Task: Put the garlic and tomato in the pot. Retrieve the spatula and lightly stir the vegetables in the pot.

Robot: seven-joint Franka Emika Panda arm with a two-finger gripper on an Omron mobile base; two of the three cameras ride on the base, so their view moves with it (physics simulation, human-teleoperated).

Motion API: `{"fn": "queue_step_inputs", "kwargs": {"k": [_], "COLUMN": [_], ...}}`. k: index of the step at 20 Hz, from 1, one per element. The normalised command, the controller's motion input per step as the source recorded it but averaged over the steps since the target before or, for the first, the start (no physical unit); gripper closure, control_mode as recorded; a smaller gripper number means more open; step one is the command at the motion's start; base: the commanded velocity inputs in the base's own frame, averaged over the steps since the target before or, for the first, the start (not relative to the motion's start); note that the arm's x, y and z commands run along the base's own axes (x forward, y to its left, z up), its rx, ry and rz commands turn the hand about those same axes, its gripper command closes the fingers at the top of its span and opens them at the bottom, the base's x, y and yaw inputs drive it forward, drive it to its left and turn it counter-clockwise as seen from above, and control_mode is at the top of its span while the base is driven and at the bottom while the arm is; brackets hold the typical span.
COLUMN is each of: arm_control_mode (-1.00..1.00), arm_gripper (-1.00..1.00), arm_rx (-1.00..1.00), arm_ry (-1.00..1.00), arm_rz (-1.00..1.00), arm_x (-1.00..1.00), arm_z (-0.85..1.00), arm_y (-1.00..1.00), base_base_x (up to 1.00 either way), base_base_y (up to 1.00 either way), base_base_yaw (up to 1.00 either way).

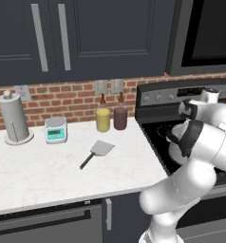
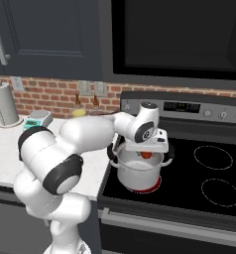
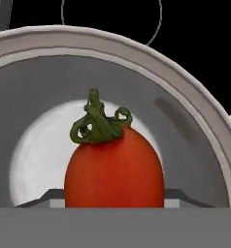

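The jaws [image 2: 147,155] are partly open and pinch the tomato [image 3: 114,167] between them. The tomato is red with a curly green stem, and it sits right in the middle of the jaws. It hangs over the open mouth of the pot [image 2: 138,174], and the shiny pot floor shows behind it. The pot stands on the front left ring of the stove [image 2: 189,193]. The arm bends up from the base and reaches over to the pot, with the hand pointing down into it. The spatula [image 1: 97,153] lies flat on the table [image 1: 39,171], well apart from the pot.
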Motion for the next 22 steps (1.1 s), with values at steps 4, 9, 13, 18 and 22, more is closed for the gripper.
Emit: {"fn": "queue_step_inputs", "kwargs": {"k": [4, 9, 13, 18, 22], "arm_control_mode": [-1.00, -1.00, -1.00, -1.00, -1.00], "arm_gripper": [1.00, 1.00, -1.00, -1.00, -1.00], "arm_rx": [0.00, 0.00, 0.00, 0.00, 0.00], "arm_ry": [0.00, 0.00, 0.00, 0.00, 0.00], "arm_rz": [0.00, 0.00, 0.00, 0.00, 0.00], "arm_x": [0.16, 0.04, -0.15, -0.27, -0.32], "arm_z": [-0.31, -0.22, -0.02, 0.12, 0.36], "arm_y": [-0.01, 0.06, 0.06, 0.00, 0.10], "base_base_x": [0.00, 0.00, 0.00, 0.00, 0.00], "base_base_y": [0.00, 0.00, 0.00, 0.00, 0.00], "base_base_yaw": [0.00, 0.00, 0.00, 0.00, 0.00]}}
